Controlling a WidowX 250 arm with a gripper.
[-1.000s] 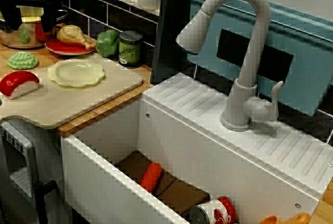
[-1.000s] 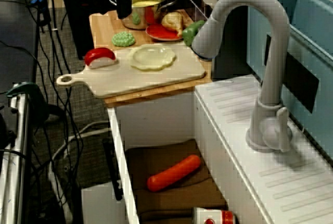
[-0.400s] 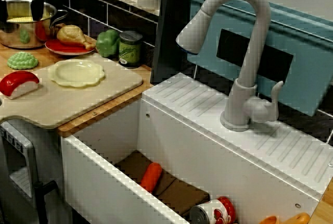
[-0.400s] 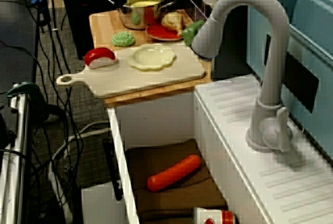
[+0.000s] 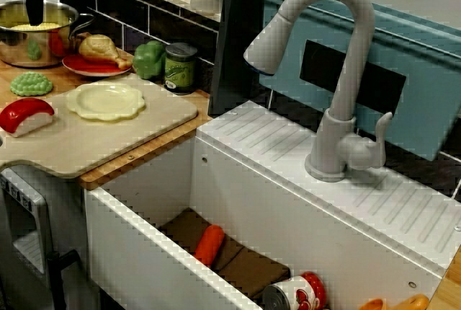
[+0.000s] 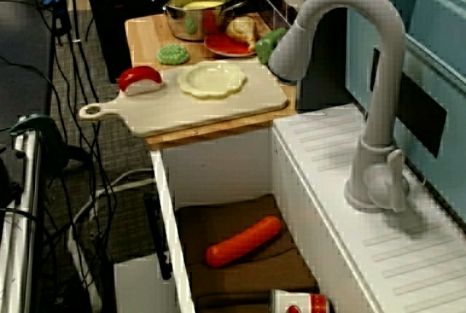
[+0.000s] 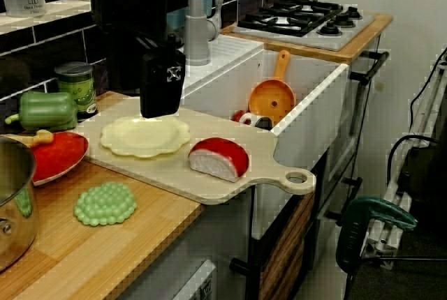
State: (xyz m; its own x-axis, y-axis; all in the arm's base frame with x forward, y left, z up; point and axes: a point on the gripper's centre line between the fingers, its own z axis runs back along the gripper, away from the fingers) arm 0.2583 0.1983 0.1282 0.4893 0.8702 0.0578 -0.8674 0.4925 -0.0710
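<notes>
In the view from over the sink, I am seeing the dark fingers (image 5: 34, 3) hanging at the far left, just above the shiny round steel pot (image 5: 29, 40) standing at the back of the wooden counter (image 5: 144, 153). Only one finger is showing, so I cannot tell their opening or any hold. Just right, a flat red plate (image 5: 90, 67) is carrying a tan toy chicken leg (image 5: 101, 48), with a green toy pepper (image 5: 149, 59) beside it.

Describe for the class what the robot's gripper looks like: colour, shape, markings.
The gripper is black and blocky, with a small white cross-like mark on its face in the view from the counter's end. In the view over the sink only one narrow black finger shows, reaching down from the picture's top edge. No cables show on it.
</notes>
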